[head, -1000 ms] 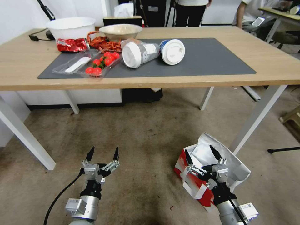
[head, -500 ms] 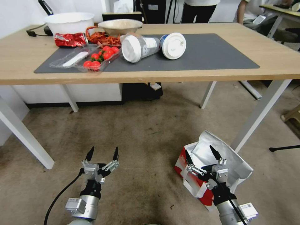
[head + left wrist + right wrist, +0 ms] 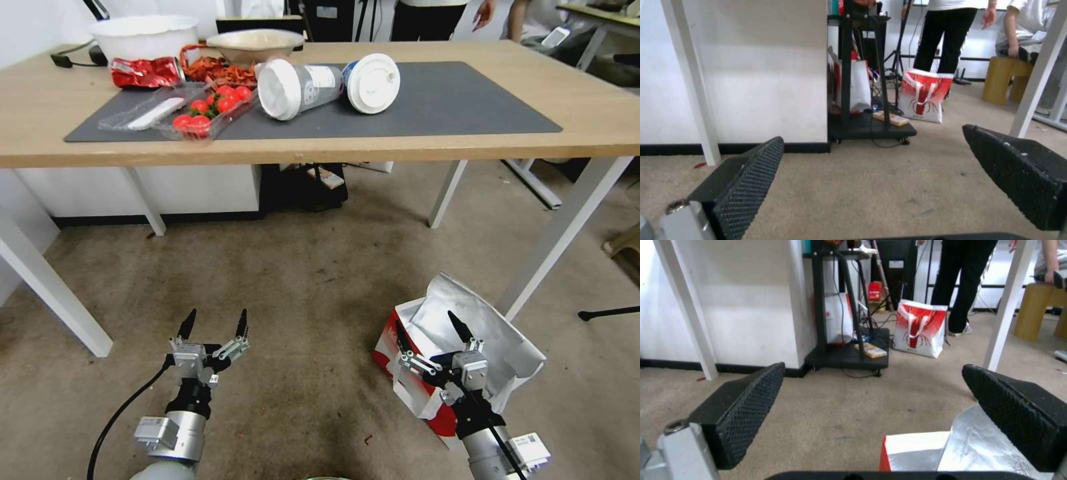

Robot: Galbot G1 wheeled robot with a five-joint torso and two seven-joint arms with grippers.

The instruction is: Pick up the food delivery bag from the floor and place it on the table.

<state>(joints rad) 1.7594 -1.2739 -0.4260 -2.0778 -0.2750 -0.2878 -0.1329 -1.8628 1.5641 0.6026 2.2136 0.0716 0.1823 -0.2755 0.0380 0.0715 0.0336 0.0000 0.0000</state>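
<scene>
With the right pincer [image 3: 432, 328] spread wide above the bag [image 3: 497, 333] on the floor [image 3: 313, 280], it should drop straight onto a white strap [image 3: 410, 400] while the wide left pincer [image 3: 213, 323] waits.

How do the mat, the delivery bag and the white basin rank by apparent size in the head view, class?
1. mat
2. delivery bag, though it is nearer the camera
3. white basin

bag [image 3: 497, 337] on floor [image 3: 313, 287], right; table [image 3: 600, 127] behind; cups [image 3: 330, 87] on mat [image 3: 467, 100]
</scene>
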